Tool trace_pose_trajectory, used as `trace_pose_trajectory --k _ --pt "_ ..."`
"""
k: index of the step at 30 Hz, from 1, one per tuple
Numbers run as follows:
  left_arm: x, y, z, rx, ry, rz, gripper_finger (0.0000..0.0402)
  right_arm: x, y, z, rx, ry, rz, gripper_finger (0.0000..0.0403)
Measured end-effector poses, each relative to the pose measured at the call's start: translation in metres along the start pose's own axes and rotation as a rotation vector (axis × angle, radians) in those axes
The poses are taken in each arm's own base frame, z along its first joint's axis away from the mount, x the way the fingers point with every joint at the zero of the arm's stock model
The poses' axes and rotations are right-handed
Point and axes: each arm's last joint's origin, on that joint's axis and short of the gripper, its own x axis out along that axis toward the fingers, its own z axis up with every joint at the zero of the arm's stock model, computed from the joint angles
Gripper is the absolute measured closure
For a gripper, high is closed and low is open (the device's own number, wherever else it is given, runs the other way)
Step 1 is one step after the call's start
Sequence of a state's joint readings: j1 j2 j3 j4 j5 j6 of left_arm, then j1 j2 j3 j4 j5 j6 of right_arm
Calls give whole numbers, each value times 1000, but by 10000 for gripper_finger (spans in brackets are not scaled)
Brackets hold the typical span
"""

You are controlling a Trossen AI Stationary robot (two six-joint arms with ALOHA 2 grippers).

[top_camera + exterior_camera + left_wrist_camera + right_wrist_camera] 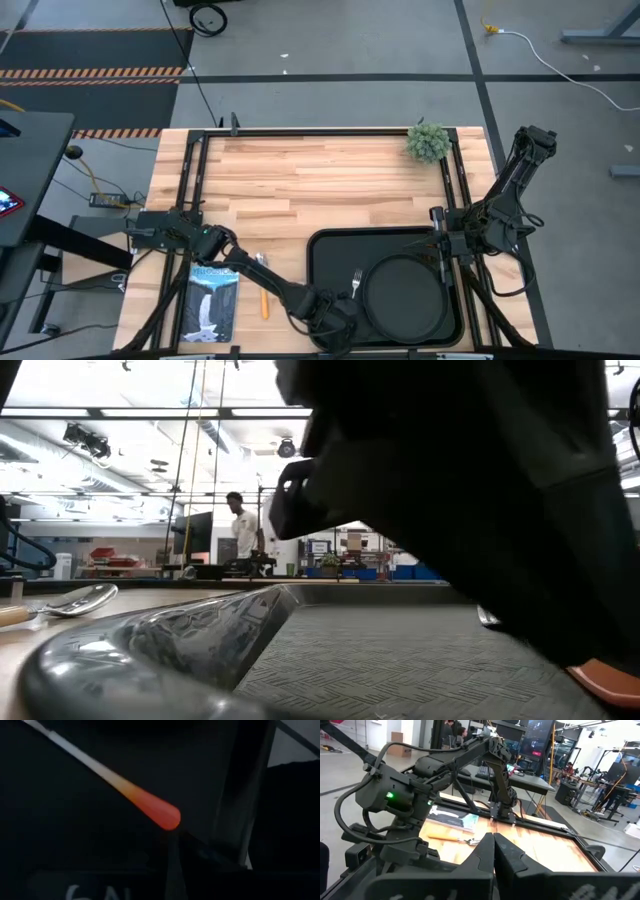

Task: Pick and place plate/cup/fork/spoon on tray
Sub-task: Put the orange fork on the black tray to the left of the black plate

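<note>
Fork on tray, handle hidden under left gripper.

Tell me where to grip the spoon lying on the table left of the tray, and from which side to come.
Grip the spoon across its orange handle, near the middle, coming straight down from above. It lies flat on the wooden table left of the tray, bowl toward the far side, so the narrow handle probably suits the jaws better than the rounded bowl. Set the jaws crosswise to it.
</note>
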State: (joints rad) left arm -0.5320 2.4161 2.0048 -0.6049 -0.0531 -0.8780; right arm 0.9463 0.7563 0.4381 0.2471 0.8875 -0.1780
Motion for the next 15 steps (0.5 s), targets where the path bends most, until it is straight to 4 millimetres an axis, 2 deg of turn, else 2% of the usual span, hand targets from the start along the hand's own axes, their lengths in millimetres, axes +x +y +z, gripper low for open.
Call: trace_pose_trajectory --k 9,15 --pt "1 2 4 -7 -27 11 352 0 0 0 1 -1 2 398" --pt "19 2 3 -15 -33 -51 352 0 0 0 1 -2 5 398"
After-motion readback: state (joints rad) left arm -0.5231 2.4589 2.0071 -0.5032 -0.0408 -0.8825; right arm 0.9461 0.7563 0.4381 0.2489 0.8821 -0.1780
